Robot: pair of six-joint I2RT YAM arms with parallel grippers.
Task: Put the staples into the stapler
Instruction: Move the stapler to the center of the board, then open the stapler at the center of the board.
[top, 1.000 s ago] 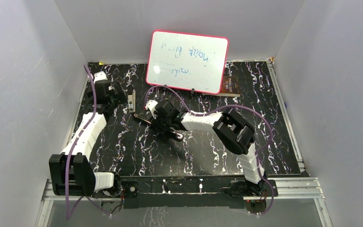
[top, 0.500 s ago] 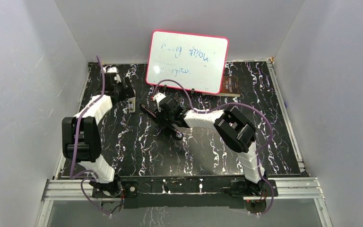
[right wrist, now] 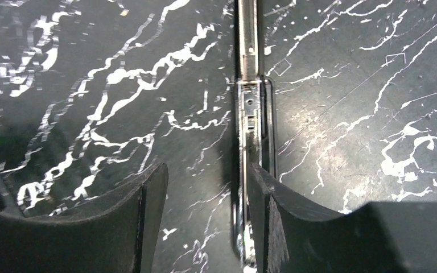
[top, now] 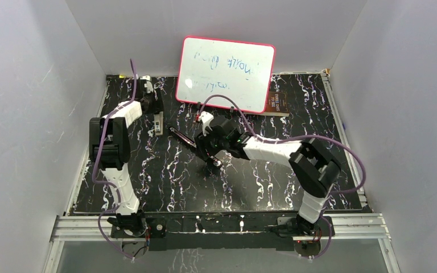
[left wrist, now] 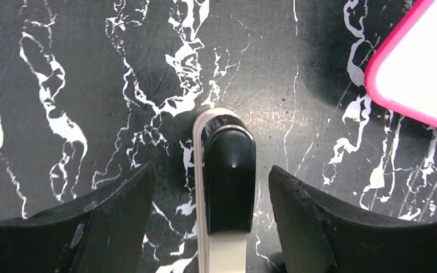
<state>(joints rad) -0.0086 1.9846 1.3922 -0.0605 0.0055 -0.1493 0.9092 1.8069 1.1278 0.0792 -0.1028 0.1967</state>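
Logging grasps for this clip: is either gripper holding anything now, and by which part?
Nothing is held. The left gripper is open, astride a grey-and-black block; the right gripper is open, straddling the rail of the stapler.

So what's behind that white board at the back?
A flat reddish-brown thing sticks out at the lower right corner of the whiteboard; the board covers the rest of it and anything else there.

On the table, the board stands at the back, in front of the rear wall. The stapler lies before the board's lower left corner, running along the inner edge of one finger of the right gripper. Further left, a stubby block lies between the spread fingers of the left gripper.
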